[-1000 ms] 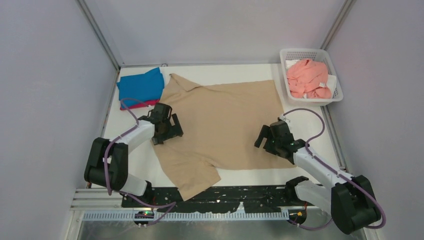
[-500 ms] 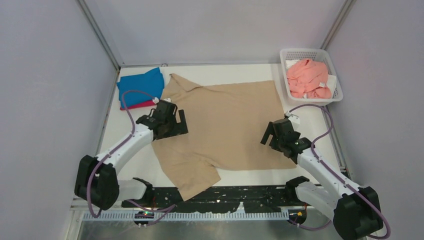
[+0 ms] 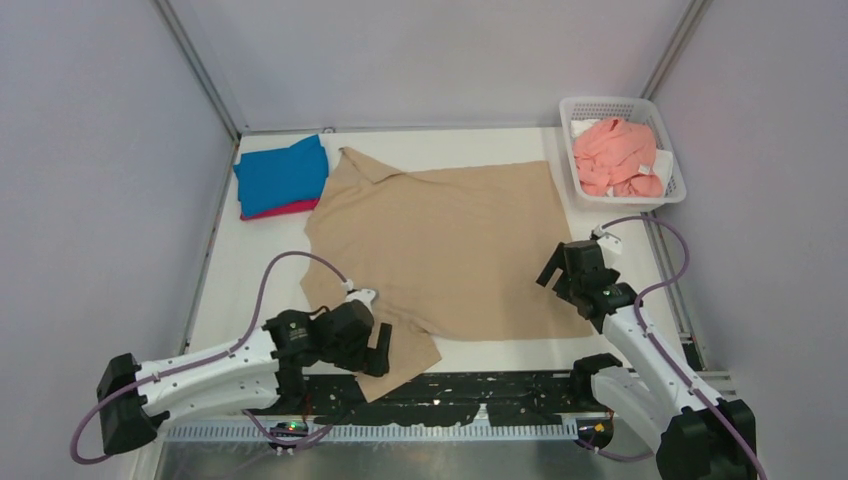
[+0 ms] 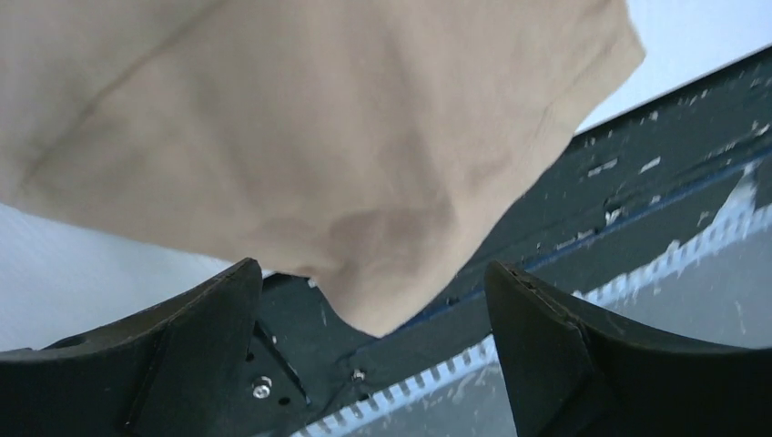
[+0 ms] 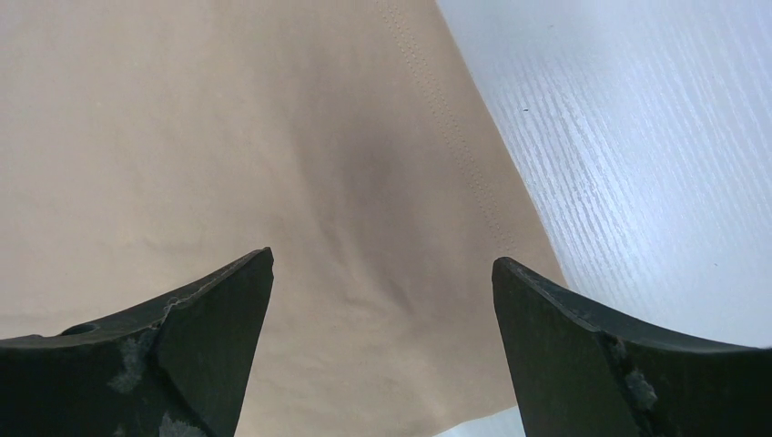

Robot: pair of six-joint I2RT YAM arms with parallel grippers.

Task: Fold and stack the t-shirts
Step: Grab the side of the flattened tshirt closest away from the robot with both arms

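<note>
The spread t-shirt (image 3: 450, 240) lies mid-table (image 3: 240, 290), its near sleeve (image 3: 410, 362) reaching over the near edge; two folded t-shirts (image 3: 283, 175) lie stacked far left, just beside it; the basket (image 3: 672, 196) stands far right, a crumpled t-shirt (image 3: 618, 155) in it; the left gripper (image 3: 372, 348) is over that sleeve, the right gripper (image 3: 565, 268) over the near right corner

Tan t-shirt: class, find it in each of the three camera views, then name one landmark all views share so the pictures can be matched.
Top external: tan t-shirt spread flat mid-table, one sleeve over the near edge.
Left wrist: shirt fills the upper left; sleeve tip hangs low centre.
Right wrist: shirt fills left and centre; stitched hem runs down the right.
Shared landmark: the white table bordering the shirt in every view.
</note>
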